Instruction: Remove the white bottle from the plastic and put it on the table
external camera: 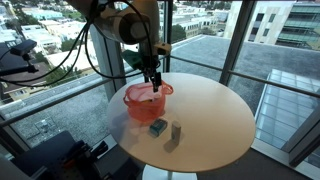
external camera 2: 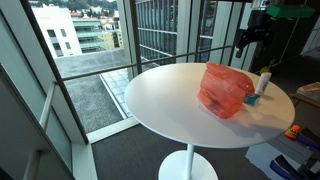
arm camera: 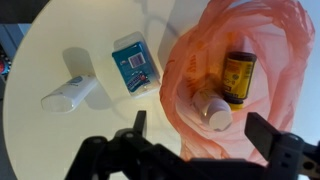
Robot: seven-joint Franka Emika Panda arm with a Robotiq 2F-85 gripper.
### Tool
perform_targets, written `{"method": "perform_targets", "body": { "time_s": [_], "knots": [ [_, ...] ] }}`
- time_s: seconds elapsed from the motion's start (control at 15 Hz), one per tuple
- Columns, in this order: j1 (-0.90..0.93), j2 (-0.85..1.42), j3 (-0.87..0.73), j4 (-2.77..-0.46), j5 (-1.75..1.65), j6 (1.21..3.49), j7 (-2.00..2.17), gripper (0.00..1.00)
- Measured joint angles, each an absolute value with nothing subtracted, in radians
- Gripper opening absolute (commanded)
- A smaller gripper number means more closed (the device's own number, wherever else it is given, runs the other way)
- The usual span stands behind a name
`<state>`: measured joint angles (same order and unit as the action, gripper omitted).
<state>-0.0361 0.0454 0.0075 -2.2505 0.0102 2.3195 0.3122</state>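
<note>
The claw (arm camera: 200, 140) is held above the plastic (arm camera: 270, 40), its two fingers set wide apart and nothing gripped between them. The white bottle (arm camera: 213, 108) is seen inside the plastic with its cap upward, just ahead of the claw and almost in line with the gap between the fingers. A yellow can (arm camera: 238, 77) is lodged just beyond the bottle, touching it or nearly so. A teal box (arm camera: 135, 62) and a white tube (arm camera: 70, 94) lie on the tabletop (arm camera: 30, 130) outside the plastic, ahead of the claw and off toward its other finger. The step in hand is judged to be the approach, since the bottle is not yet grasped or lifted. For the next move, the claw would need to be lowered straight into the plastic until the bottle is straddled. The can and the crumpled wall would have to be kept out from between the fingers as they are brought together.
</note>
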Motion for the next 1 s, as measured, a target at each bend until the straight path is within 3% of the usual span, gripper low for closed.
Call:
{"method": "perform_targets", "body": {
  "time_s": [1.0],
  "knots": [
    [0.014, 0.157, 0.008, -2.25, 0.01, 2.411, 0.312, 1.0]
  ]
}}
